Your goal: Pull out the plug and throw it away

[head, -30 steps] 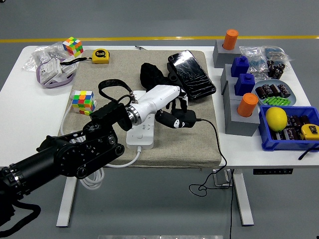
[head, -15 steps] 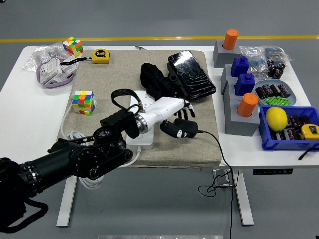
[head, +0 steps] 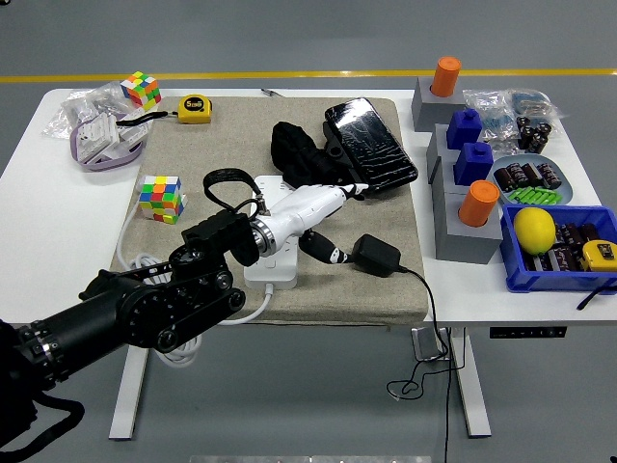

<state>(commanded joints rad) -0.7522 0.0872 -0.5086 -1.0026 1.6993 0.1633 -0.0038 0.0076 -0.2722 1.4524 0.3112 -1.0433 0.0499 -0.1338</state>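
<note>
Your left hand [head: 323, 241] hangs above the white plastic power strip [head: 273, 253] on the bench [head: 39, 207], black-and-white fingers loose and grasping nothing. The black plastic plug adapter [head: 376, 256] lies just right of that hand on the beige cloth mat [head: 337, 289].

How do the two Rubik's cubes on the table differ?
The near Rubik's cube sits on the beige mat, squarely flat; the far Rubik's cube rests off the mat at the back-left, tilted against plastic bags. The near one looks larger in frame. Both are multicoloured 3x3 cubes, untouched.
</note>
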